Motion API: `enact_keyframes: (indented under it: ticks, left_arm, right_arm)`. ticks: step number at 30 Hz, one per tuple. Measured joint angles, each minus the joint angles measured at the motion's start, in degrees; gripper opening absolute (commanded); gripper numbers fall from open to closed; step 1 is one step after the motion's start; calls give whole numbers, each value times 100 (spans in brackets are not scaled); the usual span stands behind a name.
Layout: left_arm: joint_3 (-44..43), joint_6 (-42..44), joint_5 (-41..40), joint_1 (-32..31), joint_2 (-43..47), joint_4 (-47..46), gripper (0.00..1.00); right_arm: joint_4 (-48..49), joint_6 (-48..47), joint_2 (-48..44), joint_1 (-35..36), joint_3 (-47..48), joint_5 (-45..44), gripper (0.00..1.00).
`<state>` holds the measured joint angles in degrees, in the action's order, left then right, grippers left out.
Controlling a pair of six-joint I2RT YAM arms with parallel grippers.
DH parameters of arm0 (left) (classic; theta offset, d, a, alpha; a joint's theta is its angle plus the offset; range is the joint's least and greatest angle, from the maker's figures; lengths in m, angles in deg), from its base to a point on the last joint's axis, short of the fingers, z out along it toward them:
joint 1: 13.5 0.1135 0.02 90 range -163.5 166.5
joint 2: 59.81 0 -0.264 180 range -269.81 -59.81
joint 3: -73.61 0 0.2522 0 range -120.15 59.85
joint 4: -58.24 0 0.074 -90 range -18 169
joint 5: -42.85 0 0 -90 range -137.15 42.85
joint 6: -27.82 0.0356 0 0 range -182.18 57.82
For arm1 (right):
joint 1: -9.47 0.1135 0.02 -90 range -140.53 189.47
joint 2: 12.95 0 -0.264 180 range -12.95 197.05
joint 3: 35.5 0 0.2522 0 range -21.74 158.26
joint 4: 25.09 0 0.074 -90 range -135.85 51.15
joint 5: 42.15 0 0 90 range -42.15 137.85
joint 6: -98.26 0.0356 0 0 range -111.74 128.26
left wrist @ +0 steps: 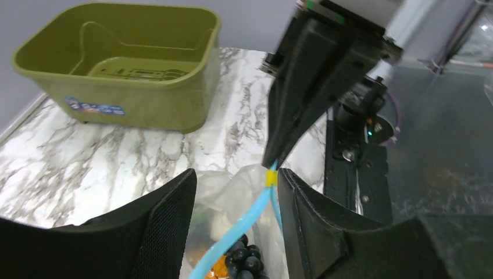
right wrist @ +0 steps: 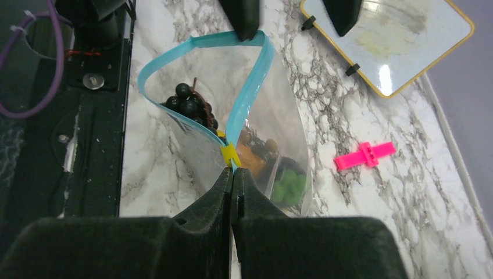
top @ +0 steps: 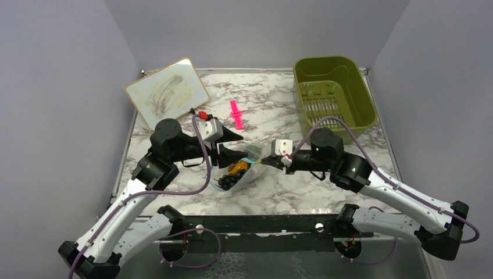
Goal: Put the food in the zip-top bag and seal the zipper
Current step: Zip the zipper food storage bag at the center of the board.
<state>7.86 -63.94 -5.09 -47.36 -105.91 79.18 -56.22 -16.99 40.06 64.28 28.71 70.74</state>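
We see the zip-top bag (top: 243, 173) upright over the marble table (top: 290, 195) between the two arms, its mouth gaping. Food shows inside it: a dark grape bunch (right wrist: 189, 104), an orange piece (right wrist: 253, 158) and green bits (right wrist: 288, 183). The right gripper (top: 265, 162) is pressed together on the zipper (right wrist: 249, 87) at its yellow end tab (right wrist: 230, 154), while the left gripper (top: 243, 145) stands spread, the teal strip running between its fingers.

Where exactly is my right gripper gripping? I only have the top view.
Observer: In the right wrist view, the right gripper is shut on the zipper at its end, right by a yellow tab.
Operator: Is the mouth sealed?
Observer: No. The zipper gapes in a wide loop, with grapes showing inside the bag.
Operator: And the left gripper?
Observer: The left wrist view shows it open, with a finger on either side of the zipper.
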Motion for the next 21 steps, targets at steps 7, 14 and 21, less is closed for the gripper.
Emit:
enact_keyframes:
  ticks: [7,14,21]
  left_arm:
    - [271,501,820,-2,-28,-26,56]
    - [542,734,1086,-42,-170,-26,56]
    - [726,892,1119,-118,-302,-37,56]
  right_arm:
    - [-212,675,254,0,387,57,1]
    - [-205,1091,417,0,402,57,1]
    - [-127,1390,485,0,402,57,1]
